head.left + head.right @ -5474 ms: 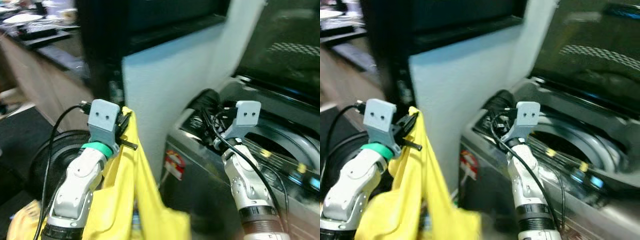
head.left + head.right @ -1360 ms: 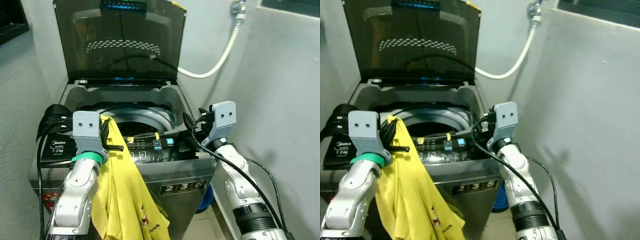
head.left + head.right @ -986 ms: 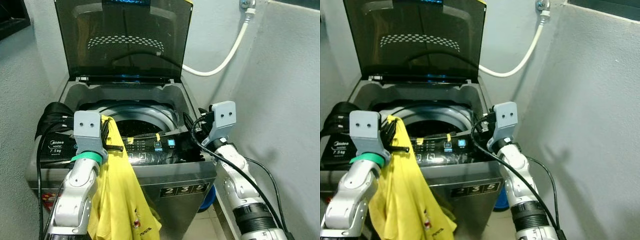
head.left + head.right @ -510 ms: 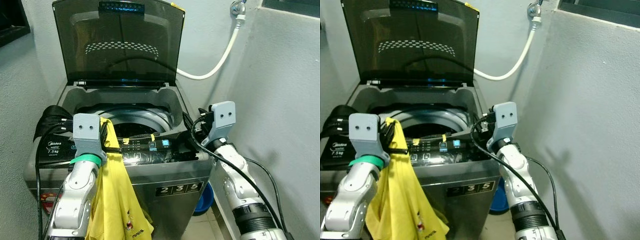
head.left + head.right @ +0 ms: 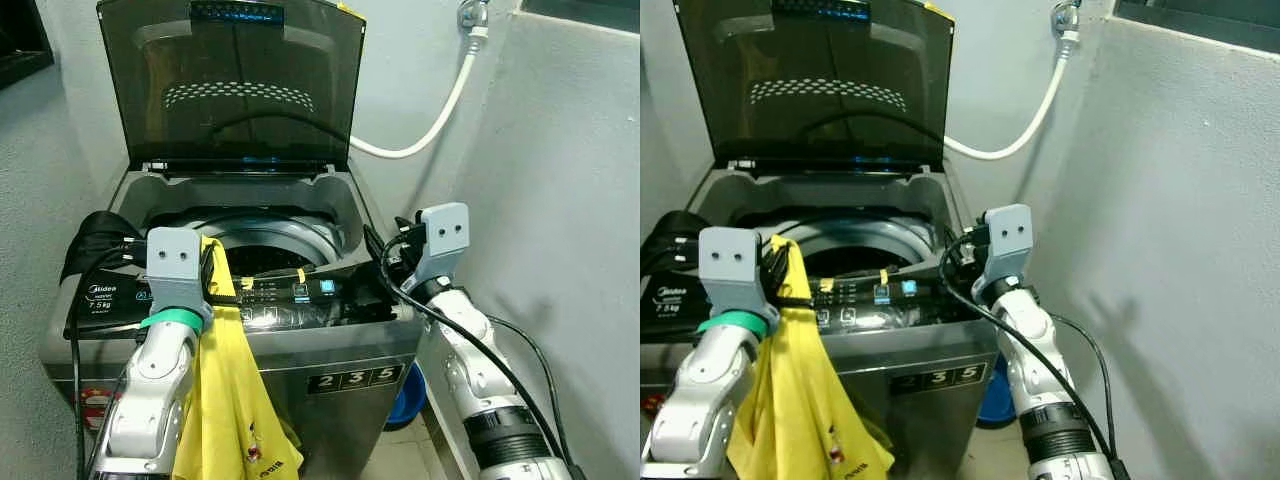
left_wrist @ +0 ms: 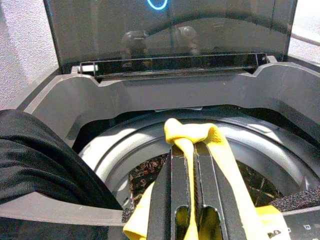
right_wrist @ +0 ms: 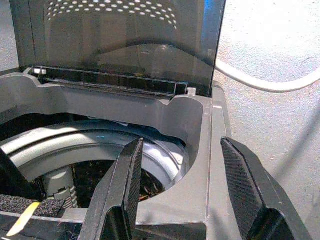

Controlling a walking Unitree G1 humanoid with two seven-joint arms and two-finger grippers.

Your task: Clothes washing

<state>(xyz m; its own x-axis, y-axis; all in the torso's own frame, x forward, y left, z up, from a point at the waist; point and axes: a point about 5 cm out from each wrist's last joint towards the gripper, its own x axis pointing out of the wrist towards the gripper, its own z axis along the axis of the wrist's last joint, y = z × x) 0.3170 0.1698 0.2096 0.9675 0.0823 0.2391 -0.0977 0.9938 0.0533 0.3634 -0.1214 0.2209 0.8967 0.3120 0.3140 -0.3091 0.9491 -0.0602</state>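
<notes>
Two grippers at work: both raised at the front edge of the machine.
Machine: grey top-loading washing machine [image 5: 340, 350] with brushed metal front; smoked translucent lid [image 5: 240, 90] standing upright and open; round ribbed drum opening [image 6: 150, 150] beneath.
Left gripper [image 6: 192, 175]: black fingers pressed narrow together, pinching a fold of the garment, held above the near rim of the drum.
Garment: bright yellow soft cloth shirt [image 5: 225, 400], bunched at the gripper, its length hanging down outside the machine's front panel; small dark print near the hem.
Right gripper [image 7: 182, 185]: fingers spread wide, nothing between them, poised over the machine's right front corner.
Dark cloth: black crumpled fabric [image 5: 95, 240] lying on the machine's left top edge.
Hose: white smooth curved hose [image 5: 440, 110] running from a wall tap to behind the lid.
Walls: pale, rough-textured plaster [image 5: 1180, 200].
Eye views add: the shirt's hanging length, numbered labels on the front panel, a blue object on the floor by the machine.
Left wrist view adds: the yellow loop over the fingers, debris in the drum.
</notes>
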